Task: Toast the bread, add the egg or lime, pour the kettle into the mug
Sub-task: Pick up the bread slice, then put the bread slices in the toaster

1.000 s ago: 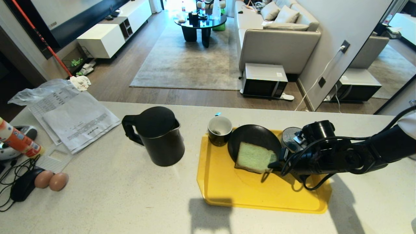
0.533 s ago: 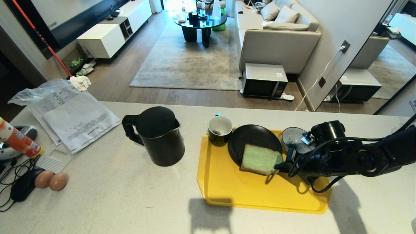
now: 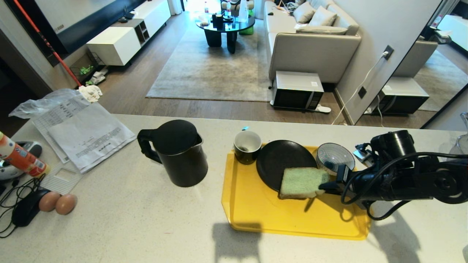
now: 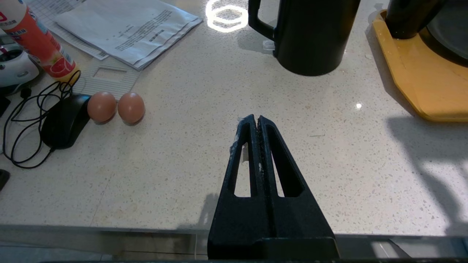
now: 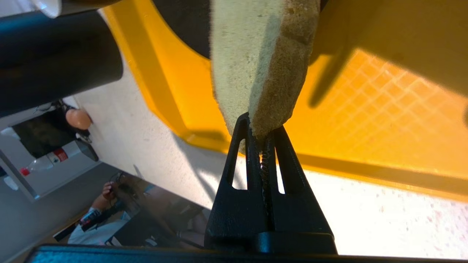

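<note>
bread (image 3: 304,182) dragged right off black plate (image 3: 278,160) — right hand (image 3: 326,186) pinching it | no legible labels

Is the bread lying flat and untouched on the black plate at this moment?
No: the right gripper is shut on a corner of the bread, which hangs past the black plate's rim over the yellow tray.

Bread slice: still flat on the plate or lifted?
Lifted. The right end effector is shut on one edge of the bread slice, which overhangs the black plate and casts a shadow.
</note>
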